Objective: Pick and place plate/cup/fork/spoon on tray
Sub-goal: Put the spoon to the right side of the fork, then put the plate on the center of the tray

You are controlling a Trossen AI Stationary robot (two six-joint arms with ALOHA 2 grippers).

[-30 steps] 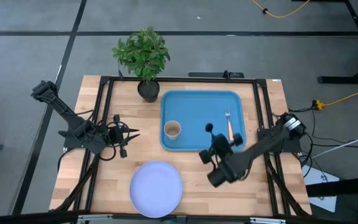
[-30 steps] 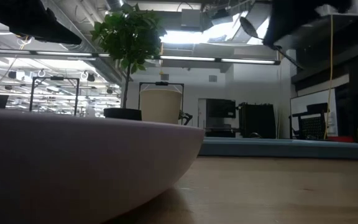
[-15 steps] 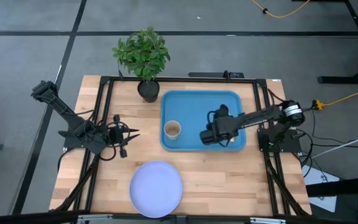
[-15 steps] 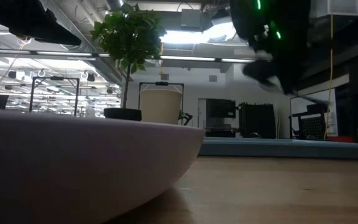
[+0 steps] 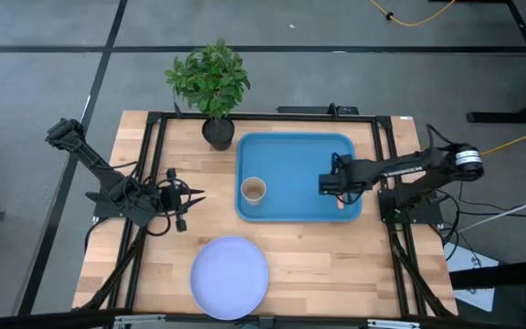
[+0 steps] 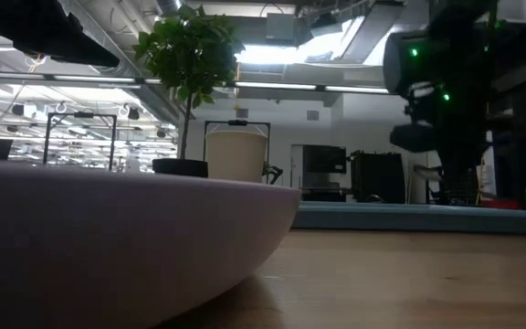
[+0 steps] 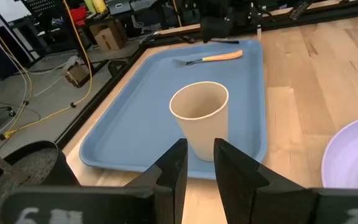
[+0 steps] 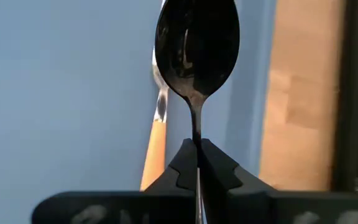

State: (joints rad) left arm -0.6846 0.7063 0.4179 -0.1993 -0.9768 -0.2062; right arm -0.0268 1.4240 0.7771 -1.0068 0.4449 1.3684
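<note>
The blue tray (image 5: 281, 155) lies at the table's far middle. The tan cup (image 5: 253, 190) stands upright in its left part, seen also in the left wrist view (image 7: 199, 118). A fork with a wooden handle (image 7: 207, 59) lies in the tray's right part. My right gripper (image 5: 330, 183) hangs over that part, shut on the dark spoon (image 8: 196, 43). The lavender plate (image 5: 230, 277) rests on the table near the front edge. My left gripper (image 7: 201, 171) waits left of the tray, fingers nearly together and empty. My right gripper pinches the spoon's thin handle (image 8: 197, 134) between its two fingertips. The fingers come from above, pointing down at the tray. The oval head (image 8: 196, 43) sticks out beyond the fingertips, clear of the tray and above the fork (image 8: 156, 124).
A potted plant (image 5: 217, 132) stands at the tray's far left corner. Black frame rails (image 5: 386, 196) run along the table's left and right sides. Bare wood shows between the tray and the plate.
My right gripper has carried the spoon from the table's near right part, beside the plate, toward the far edge and right over the tray. It has turned and come down, and now stands above the fork. My left arm has kept still.
</note>
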